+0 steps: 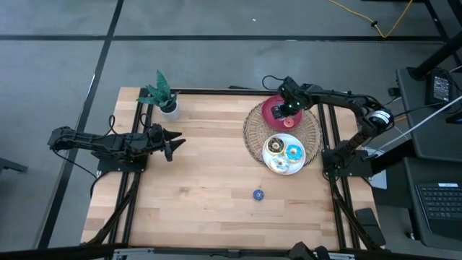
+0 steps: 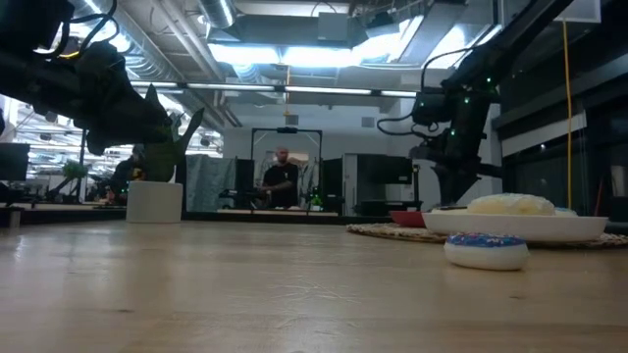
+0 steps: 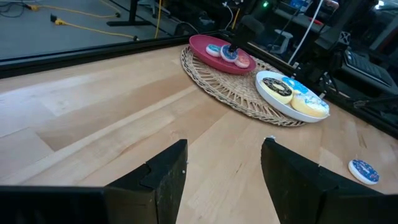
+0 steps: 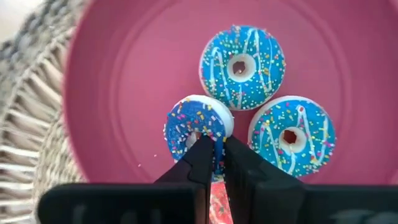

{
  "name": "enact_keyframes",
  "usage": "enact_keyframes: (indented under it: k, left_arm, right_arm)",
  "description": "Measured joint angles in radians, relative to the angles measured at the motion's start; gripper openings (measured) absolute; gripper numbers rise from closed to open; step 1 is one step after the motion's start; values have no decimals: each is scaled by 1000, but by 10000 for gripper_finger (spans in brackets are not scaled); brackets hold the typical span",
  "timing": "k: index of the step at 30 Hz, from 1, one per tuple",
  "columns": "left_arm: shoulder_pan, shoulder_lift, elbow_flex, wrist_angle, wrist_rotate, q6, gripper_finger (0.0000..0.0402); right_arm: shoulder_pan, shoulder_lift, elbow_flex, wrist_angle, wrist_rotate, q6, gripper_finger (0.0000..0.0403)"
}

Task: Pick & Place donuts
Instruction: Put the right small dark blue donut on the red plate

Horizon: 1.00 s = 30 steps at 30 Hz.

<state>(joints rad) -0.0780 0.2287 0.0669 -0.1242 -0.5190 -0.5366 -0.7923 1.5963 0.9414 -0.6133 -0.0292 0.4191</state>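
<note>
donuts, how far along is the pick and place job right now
Mostly sorted. The white plate on the woven mat carries larger donuts, a dark chocolate one, a blue-iced one and a white-iced one. Small blue sprinkled donuts lie on the red plate. In hand: the right gripper is shut on another small blue donut over that plate. Left: one blue donut on the bare wooden table. The left gripper waits open.

We find no readable text, label, brand, number or sign in any of the 4 views. The donuts (image 4: pixel 242 67) carry only icing stripes and sprinkles, the red plate (image 4: pixel 124 93) and the wooden tabletop (image 1: pixel 209 180) are unmarked, and anything in the room beyond the tabletop is too far off for us to read.
</note>
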Motion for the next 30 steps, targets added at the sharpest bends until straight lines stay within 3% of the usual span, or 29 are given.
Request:
enact_keyframes:
  k: [11,30]
  left_arm:
    - [0,0,0,0,1,0,196]
    - [0,0,0,0,15,0,196]
  right_arm:
    - [31,-58,35,-54,-62,7,28]
    - [48,47,35,-51,-89,-10,27]
